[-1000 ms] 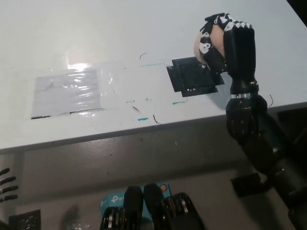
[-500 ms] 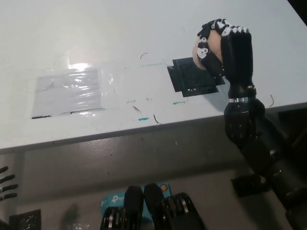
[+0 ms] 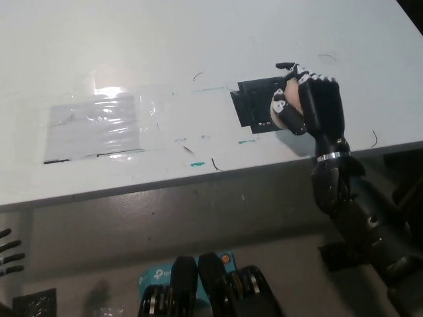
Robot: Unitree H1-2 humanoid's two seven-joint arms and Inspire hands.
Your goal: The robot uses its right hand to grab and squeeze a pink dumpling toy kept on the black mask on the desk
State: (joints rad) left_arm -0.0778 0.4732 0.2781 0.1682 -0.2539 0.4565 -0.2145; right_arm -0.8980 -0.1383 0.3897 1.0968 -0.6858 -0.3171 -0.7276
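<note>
My black right hand (image 3: 307, 102) is low over the right part of the black mask (image 3: 254, 105) on the white desk (image 3: 198, 53). Its fingers are wrapped around the pink dumpling toy (image 3: 289, 99), of which only a small pale pink patch shows between them. The toy sits at about the mask's right edge; I cannot tell whether it touches the mask. My black left hand (image 3: 8, 254) rests at the lower left edge of the picture, below the desk, only its fingertips showing.
A shiny clear plastic sheet (image 3: 92, 125) is taped flat on the desk's left part. Small green and black marks (image 3: 197, 164) dot the desk near its front edge. A black block (image 3: 340, 254) lies below the desk at the right.
My right hand has come down and toward me with the toy, from above the mask's far right corner to low over its right edge.
</note>
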